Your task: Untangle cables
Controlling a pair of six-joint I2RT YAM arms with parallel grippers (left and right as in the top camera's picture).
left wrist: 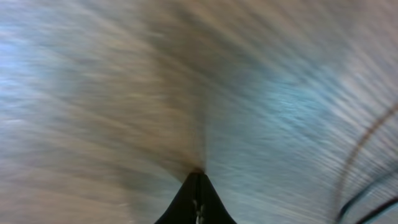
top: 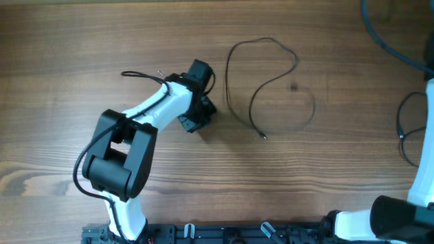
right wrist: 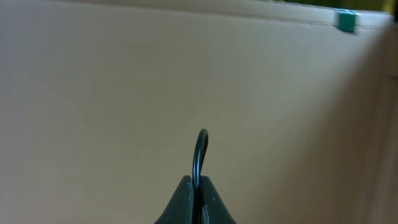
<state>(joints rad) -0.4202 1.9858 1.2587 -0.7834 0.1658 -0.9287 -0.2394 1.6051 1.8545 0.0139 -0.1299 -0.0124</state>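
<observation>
Overhead: I see even, bright light on the table (top: 203,41), soft shadows. Left wrist: heavy motion blur throughout. Right wrist: flat light, cable (right wrist: 200,149) slightly soft.

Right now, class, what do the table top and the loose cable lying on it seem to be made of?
Table top: wood or wood-look laminate, going by the brown grain streaks; dull sheen. Loose cable: probably a matte black rubber or plastic sheath, since it lies in soft curves; the core is hidden.
</observation>
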